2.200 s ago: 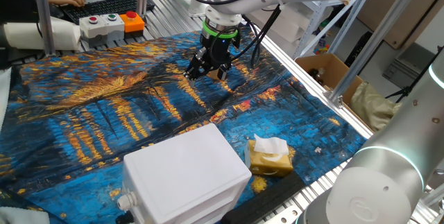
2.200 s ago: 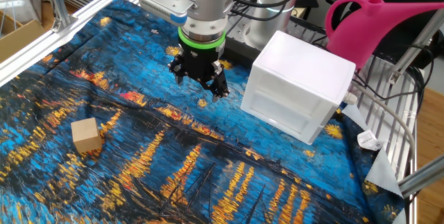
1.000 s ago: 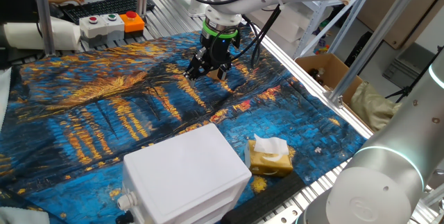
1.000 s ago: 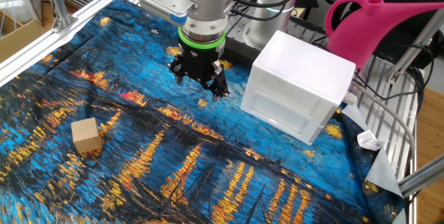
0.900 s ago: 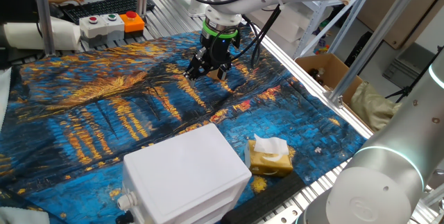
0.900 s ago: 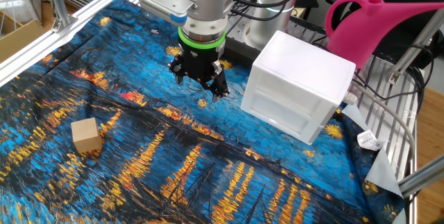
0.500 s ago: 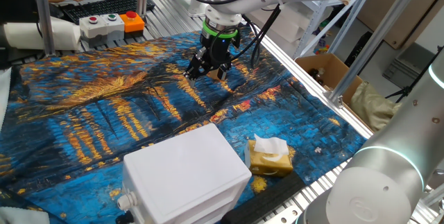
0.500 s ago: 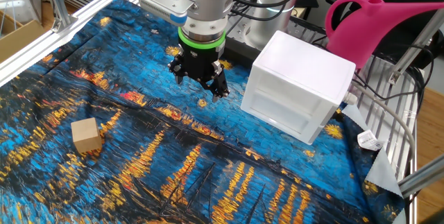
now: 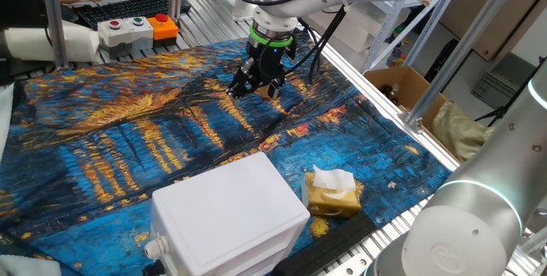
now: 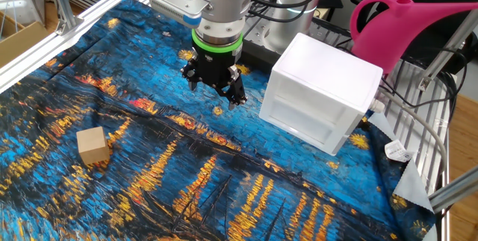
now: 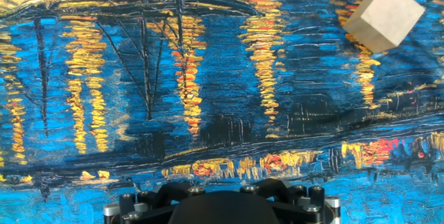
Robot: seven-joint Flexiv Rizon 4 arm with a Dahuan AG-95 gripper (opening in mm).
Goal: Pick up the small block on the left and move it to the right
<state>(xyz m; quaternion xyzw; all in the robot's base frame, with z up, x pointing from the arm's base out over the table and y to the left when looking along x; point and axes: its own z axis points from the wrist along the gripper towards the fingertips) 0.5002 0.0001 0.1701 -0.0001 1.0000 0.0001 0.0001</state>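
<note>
The small block [image 10: 92,146] is a light-tan wooden cube lying on the blue and yellow painted cloth [image 10: 224,189], toward the near left in the other fixed view. It also shows at the top right of the hand view [image 11: 383,16]. I cannot make it out in the one fixed view. My gripper [image 10: 215,92] hangs high above the cloth, well to the right of and beyond the block, with its black fingers spread and nothing between them. It shows in the one fixed view [image 9: 255,92] too. The hand view shows only the gripper's base, not the fingertips.
A large white plastic box [image 10: 321,92] stands right of the gripper, also seen in the one fixed view [image 9: 229,216]. A yellow-brown tissue pack [image 9: 332,192] lies beside it. A pink watering can [image 10: 403,24] stands behind. A button box [image 9: 137,28] sits at the far edge.
</note>
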